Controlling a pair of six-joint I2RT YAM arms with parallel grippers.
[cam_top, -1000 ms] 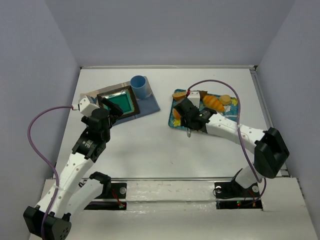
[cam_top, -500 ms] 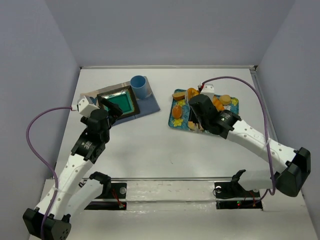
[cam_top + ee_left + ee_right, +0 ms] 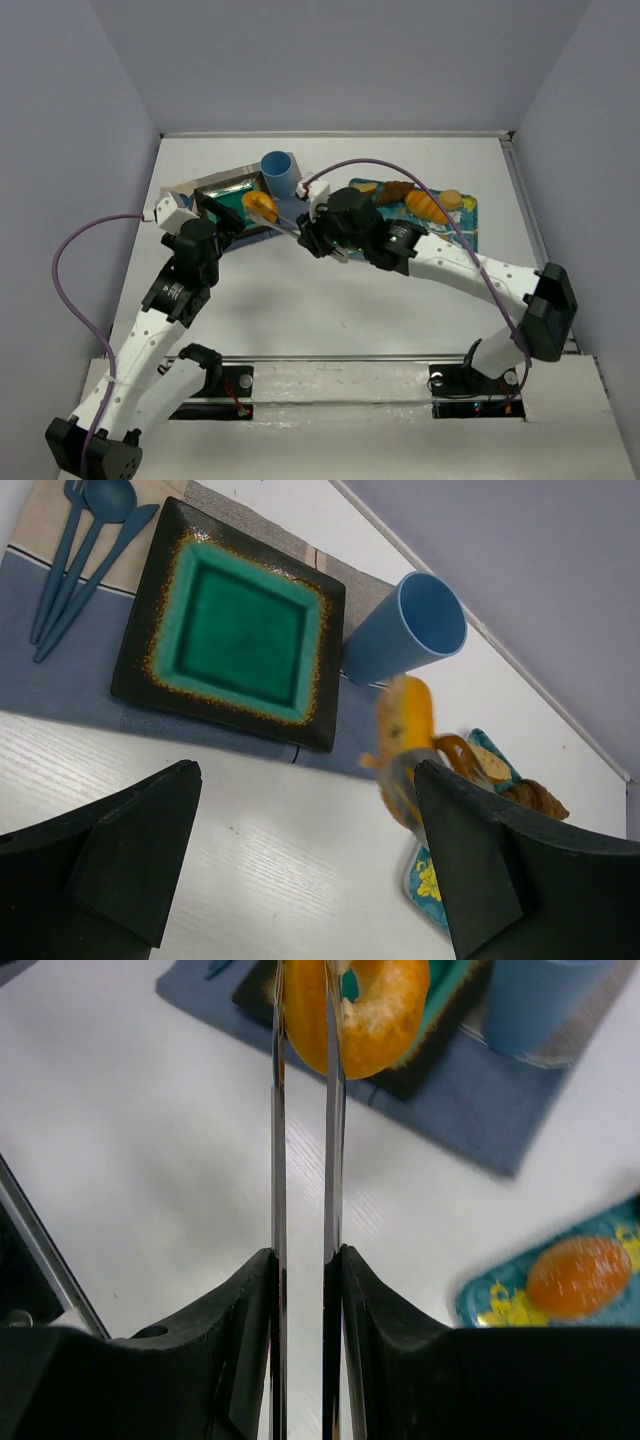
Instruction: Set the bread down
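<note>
While clamped edge-on by right gripper (image 3: 303,1000), thin fingers almost together: golden ring bread (image 3: 260,205) aloft at green plate (image 3: 135,650) edge | blue cup (image 3: 400,640) just beside | left gripper (image 3: 305,870) wide apart, empty, near plate | croissant (image 3: 428,205) on tray (image 3: 468,218), well apart

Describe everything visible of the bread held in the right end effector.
The bread is a small golden-orange ring with a centre hole and paler speckles on its crust. It stands on edge, pinched on one side by the right end effector, which is shut on it. It hangs over the edge of the green plate, near the blue cup; it appears to touch neither.
</note>
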